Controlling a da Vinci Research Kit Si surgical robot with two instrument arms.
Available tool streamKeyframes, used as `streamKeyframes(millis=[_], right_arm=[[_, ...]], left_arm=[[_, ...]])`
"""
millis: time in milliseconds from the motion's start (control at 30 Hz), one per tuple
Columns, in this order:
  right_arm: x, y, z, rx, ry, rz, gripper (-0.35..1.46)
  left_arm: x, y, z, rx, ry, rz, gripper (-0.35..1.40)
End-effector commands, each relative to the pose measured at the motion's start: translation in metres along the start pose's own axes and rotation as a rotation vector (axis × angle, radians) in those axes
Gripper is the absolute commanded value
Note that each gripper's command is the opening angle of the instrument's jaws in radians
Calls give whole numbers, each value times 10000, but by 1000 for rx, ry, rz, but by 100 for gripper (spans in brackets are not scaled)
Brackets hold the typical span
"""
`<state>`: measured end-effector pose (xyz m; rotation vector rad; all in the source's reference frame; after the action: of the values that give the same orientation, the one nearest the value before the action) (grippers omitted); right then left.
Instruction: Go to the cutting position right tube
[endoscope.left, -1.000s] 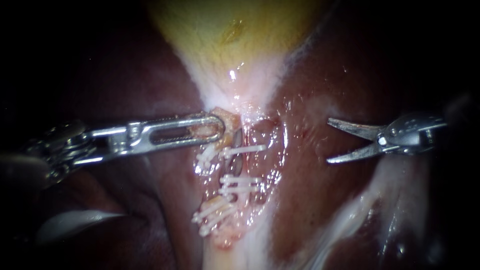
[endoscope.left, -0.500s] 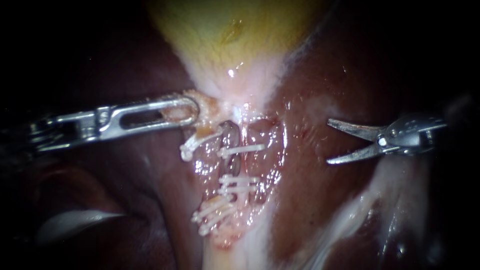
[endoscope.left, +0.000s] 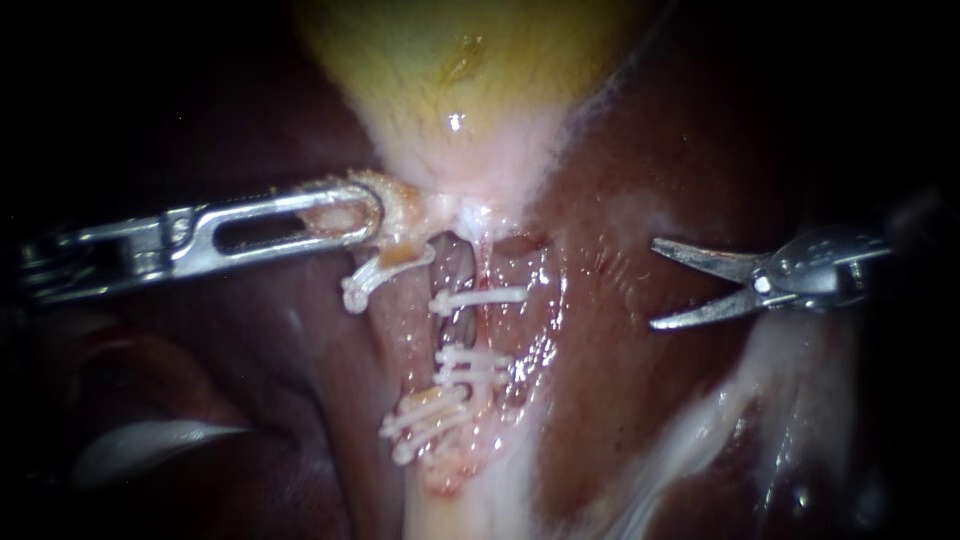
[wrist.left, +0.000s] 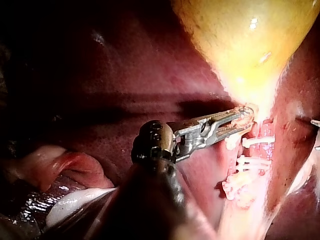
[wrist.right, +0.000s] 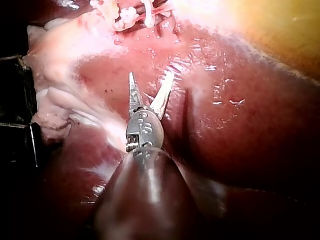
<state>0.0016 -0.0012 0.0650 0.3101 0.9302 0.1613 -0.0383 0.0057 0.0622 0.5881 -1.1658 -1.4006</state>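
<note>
1. Right tube (endoscope.left: 462, 328): in the endoscope view it lies at mid-field. It runs down from the gallbladder's neck along the pale strip between the dark lobes of the liver (endoscope.left: 620, 400). Where exposed it is dark and wet.
2. Clips on it: a single clip (endoscope.left: 478, 297) crosses it high up, and a pair of clips (endoscope.left: 475, 365) crosses it lower, the two set close together. The bare stretch of tube lies between the single clip and the pair.
3. Right instrument (endoscope.left: 658, 284): enters from the right with its blades spread wide, gripping nothing. The tips point toward the right tube but stand well apart from it, over bare liver. The right wrist view (wrist.right: 151, 76) agrees: the blades are parted in a V with the clips well ahead. Whether the tips touch the liver surface cannot be told.
4. Left instrument (endoscope.left: 365, 210): enters from the left with its jaws pinched on tan tissue (endoscope.left: 400, 210) at the gallbladder's neck, just beside the top of the right tube. The left wrist view (wrist.left: 242, 117) shows the same grip.
5. Hanging clip (endoscope.left: 375, 275): sits on a stub just under the left jaws.
6. Lower clips (endoscope.left: 425, 425): two, angled, beside and below the pair.
7. Gallbladder (endoscope.left: 470, 70): yellow-green, above all of the foregoing.
</note>
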Motion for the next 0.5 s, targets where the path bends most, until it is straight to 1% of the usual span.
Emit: streamKeyframes(millis=[33, 133, 300, 433, 500], right_arm=[[2, -3, 2, 10, 7, 38, 145], [8, -10, 9, 32, 21, 117, 145], [19, -25, 24, 91, 47, 274, 145], [24, -33, 34, 145, 31, 398, 143], [27, -35, 38, 182, 9, 448, 143]], left_arm=[[0, 0, 0, -1, 0, 0, -35], [1, 0, 1, -1, -1, 0, -35], [2, -1, 2, -2, -2, 1, -35], [2, -1, 3, -2, -2, 0, -35], [3, -2, 3, -3, -3, 1, -35]])
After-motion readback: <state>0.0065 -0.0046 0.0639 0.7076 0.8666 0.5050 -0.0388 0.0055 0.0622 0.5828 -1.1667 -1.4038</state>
